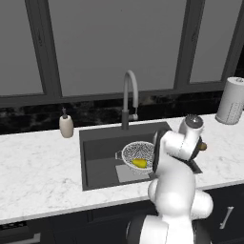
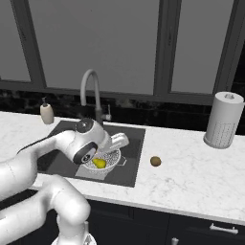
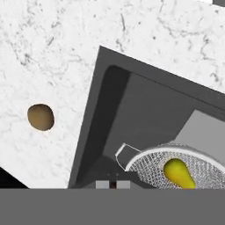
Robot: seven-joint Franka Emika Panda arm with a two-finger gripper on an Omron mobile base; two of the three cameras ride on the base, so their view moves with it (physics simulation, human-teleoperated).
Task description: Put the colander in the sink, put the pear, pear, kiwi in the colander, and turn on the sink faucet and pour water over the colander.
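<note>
My tool [image 3: 113,183], jaw state can't tell, hovers over sink [image 3: 132,105]; kiwi [image 3: 41,117] sits on bench beside sink, could roll if nudged w/ sloppy grasp.

White arm bent low, claw [image 3: 113,185] downward

My arm [image 1: 177,190] fills the lower right of the left base view: glossy white rounded shells, bulbous segments, a grey-capped joint [image 1: 193,121] on top and dark collars at the base.
</note>
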